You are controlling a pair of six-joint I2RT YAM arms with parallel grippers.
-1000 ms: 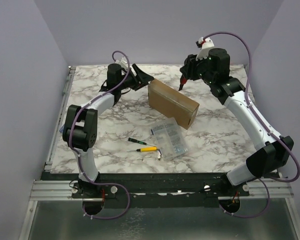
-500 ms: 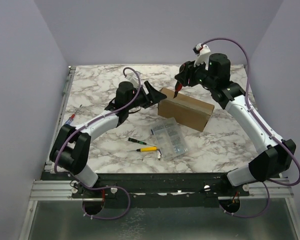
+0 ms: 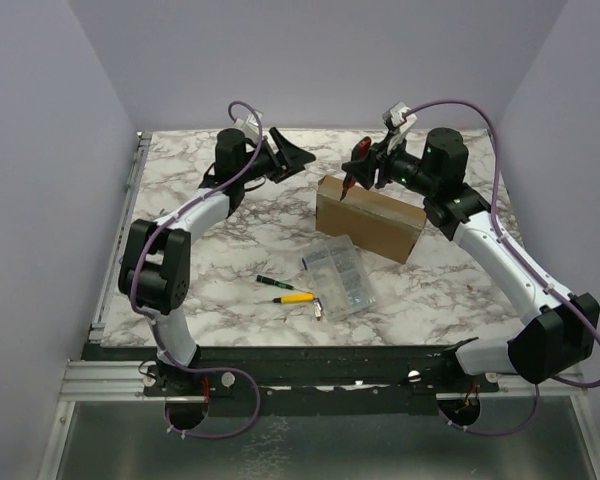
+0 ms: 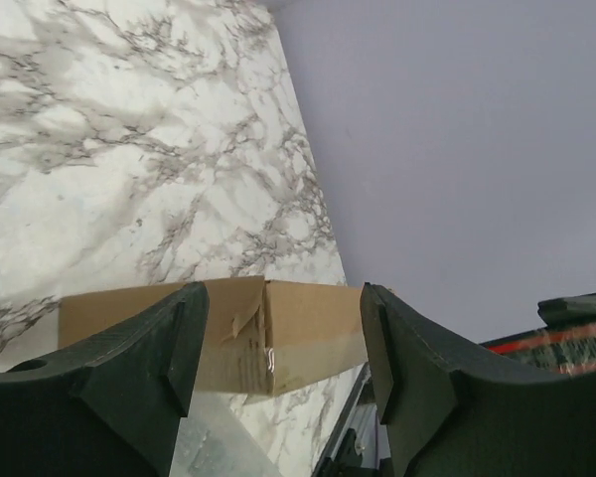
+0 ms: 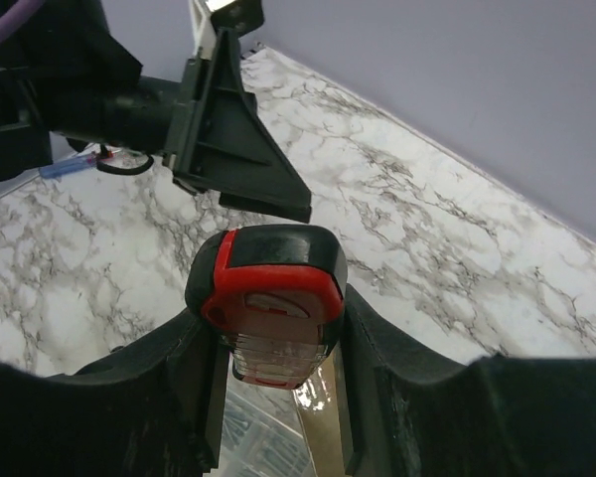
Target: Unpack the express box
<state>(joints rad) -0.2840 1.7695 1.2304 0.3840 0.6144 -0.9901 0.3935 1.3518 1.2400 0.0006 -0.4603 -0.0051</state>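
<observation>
The express box (image 3: 370, 215) is matt brown cardboard with glossy tape (image 4: 318, 353), the counter (image 3: 230, 250) smooth and marble-patterned, the cutter (image 5: 270, 288) glossy red-and-black plastic, the case (image 3: 340, 277) clear plastic.

A tabletop (image 3: 270, 240) with a white marble pattern and grey veins fills the middle of the top view, closed in on three sides by plain, pale lavender walls: a back wall (image 3: 310, 60), a left wall (image 3: 40, 200) and a right wall (image 3: 580, 150). A slotted aluminium rail (image 3: 115, 235) runs along the table's left edge, and more aluminium rails (image 3: 100, 380) cross its near edge behind a black strip (image 3: 320, 352). Below them lies a dull grey, brushed metal surface (image 3: 310, 445). The light is even and soft, casting only faint shadows on the marble.
</observation>
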